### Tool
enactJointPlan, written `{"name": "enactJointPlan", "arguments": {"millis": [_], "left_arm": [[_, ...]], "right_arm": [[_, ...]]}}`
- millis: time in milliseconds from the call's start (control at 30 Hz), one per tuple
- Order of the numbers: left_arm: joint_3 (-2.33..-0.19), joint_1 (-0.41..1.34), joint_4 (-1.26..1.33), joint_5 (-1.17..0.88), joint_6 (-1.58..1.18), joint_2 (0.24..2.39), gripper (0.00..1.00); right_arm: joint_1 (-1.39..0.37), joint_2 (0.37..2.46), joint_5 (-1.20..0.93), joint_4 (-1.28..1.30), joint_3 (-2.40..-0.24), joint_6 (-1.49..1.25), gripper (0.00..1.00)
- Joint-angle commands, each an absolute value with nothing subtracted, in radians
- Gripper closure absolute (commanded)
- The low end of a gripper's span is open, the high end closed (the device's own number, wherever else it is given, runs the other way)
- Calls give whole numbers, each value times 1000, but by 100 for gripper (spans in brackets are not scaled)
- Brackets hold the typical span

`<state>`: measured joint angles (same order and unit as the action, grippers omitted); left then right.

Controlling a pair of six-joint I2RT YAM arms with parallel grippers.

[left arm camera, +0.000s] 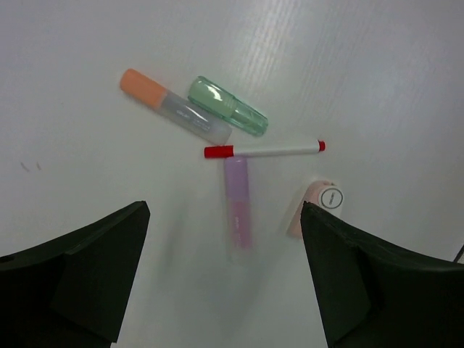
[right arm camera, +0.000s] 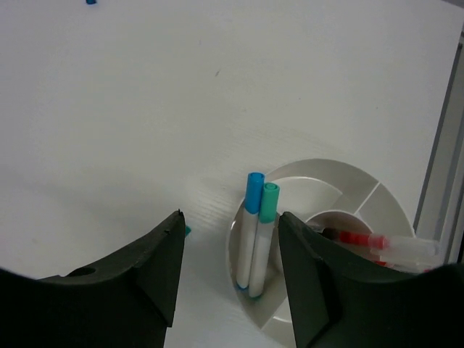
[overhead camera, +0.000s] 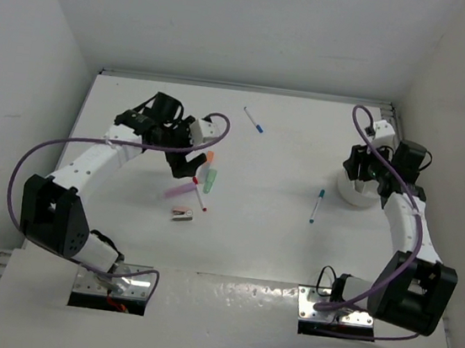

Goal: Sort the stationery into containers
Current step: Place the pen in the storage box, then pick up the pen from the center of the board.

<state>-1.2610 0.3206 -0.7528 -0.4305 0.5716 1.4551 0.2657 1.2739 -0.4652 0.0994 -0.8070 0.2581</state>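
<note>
In the left wrist view, my left gripper (left arm camera: 223, 210) hangs open above a blurred pink highlighter (left arm camera: 238, 212). Beyond it lie a red-capped pen (left arm camera: 264, 150), a green highlighter (left arm camera: 228, 106) and an orange highlighter (left arm camera: 170, 105). A pinkish block (left arm camera: 316, 206) sits by the right finger. My right gripper (right arm camera: 230, 217) is open over the white tub (right arm camera: 326, 168). A blue-capped pen (right arm camera: 251, 225) and a teal-capped pen (right arm camera: 265, 232) rest in one compartment, between the jaws but untouched. A red-capped pen (right arm camera: 366, 239) lies in the tub's middle. From above, the tub (overhead camera: 355, 195) is at the right.
A blue-capped pen (overhead camera: 254, 121) lies alone at the back middle of the table. A teal-capped pen (overhead camera: 317, 206) lies left of the tub. White walls enclose the table on three sides; the tub stands close to the right wall (overhead camera: 444, 107).
</note>
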Motion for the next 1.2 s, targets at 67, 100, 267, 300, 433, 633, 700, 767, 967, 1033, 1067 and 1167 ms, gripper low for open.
{"name": "enactJointPlan", "arguments": {"millis": [67,100,267,300,433,633,700,767,967,1033,1067,1167], "left_arm": [[-1243,339,-883,-543,1007,1468,21],[-1243,350,-903,-540,1050,1480,24],[-1258,428,-913,-479,1230,1586,55],[-1256,439,-907,-479,1264,1598,56],[-1227,472,-879,-476,1325,1631,53],[-1144,528,-815,-425,1434,1632,45],[-1144,538,-830,-420,1478,1644,43],[-1144,541,-838,-428,1515,1660,43],[-1137,566,-802,-417,1568,1709,46],[-1140,574,-808,-405,1583,1727,47],[-1147,577,-811,-403,1601,1744,49],[-1157,586,-821,-393,1614,1776,54]], "right_arm": [[236,1174,-538,182,-926,52,46],[226,1160,-546,198,-936,28,46],[175,1127,-566,233,-933,-103,46],[166,1127,-563,244,-934,-109,46],[163,1135,-555,293,-934,-101,47],[163,1157,-557,311,-943,-98,46],[161,1164,-558,313,-946,-106,46],[161,1173,-558,319,-951,-106,46],[161,1186,-557,325,-953,-103,46],[160,1187,-555,330,-953,-101,46],[160,1190,-555,331,-953,-98,46],[160,1192,-555,336,-956,-91,46]]}}
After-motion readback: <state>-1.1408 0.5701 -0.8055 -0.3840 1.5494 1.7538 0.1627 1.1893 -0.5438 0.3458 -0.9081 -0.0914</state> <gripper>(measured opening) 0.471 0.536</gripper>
